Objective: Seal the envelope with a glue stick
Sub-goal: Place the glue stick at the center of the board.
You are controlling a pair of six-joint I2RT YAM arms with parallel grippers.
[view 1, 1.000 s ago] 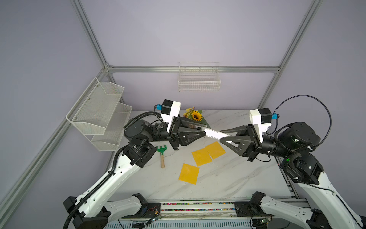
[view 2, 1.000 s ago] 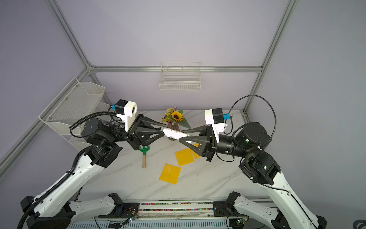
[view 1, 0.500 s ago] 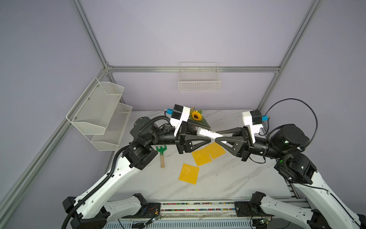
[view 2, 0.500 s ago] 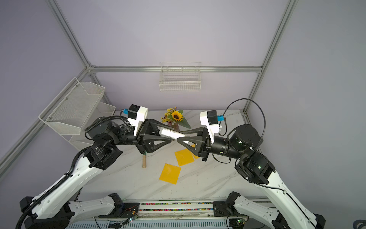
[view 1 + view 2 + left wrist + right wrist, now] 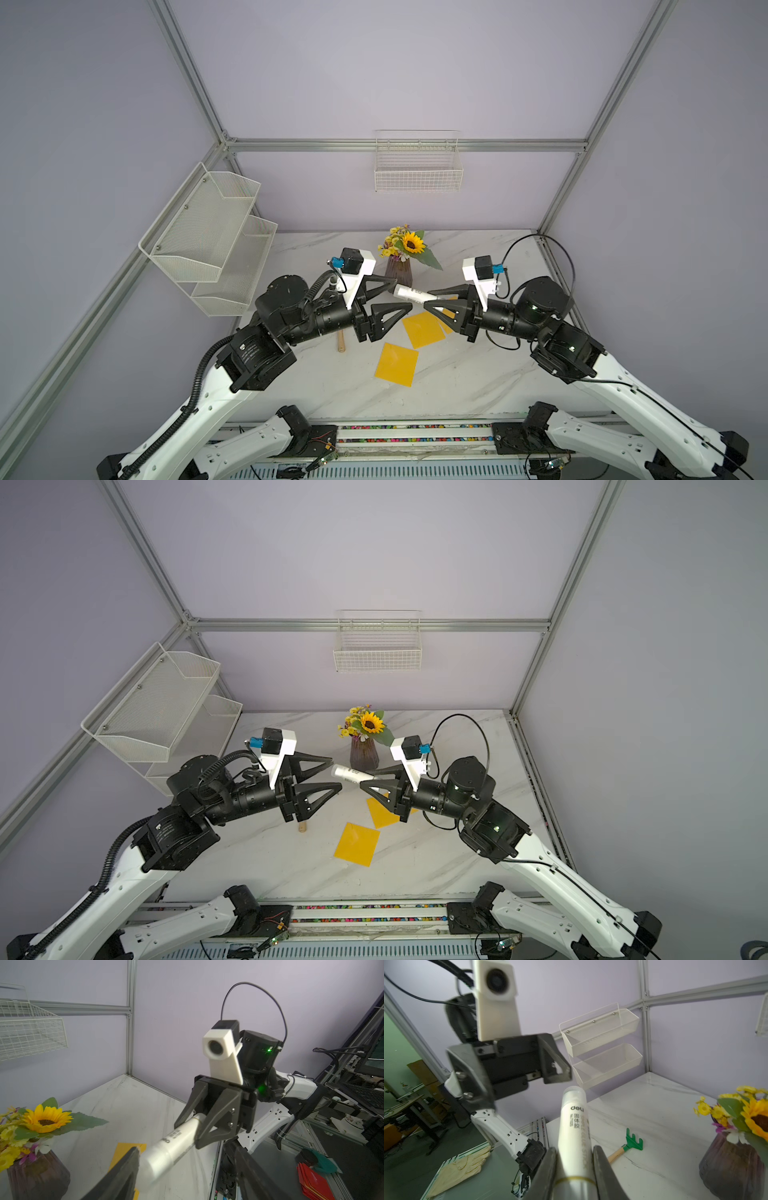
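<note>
Left gripper letting go. Right gripper clamped on the base of one small white plastic glue stick, level in mid-air; left gripper spread wide at its free end. Next: carry the stick down toward the table. Below both grippers, three flat yellow paper envelopes; beyond, one dark flower vase.

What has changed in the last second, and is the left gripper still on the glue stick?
The left gripper has opened and let go of the glue stick; its jaws now stand apart by the free end. The right gripper has carried the stick toward the robot's left. Unchanged: the right gripper's hold, and the yellow envelopes, rake and vase on the table.
</note>
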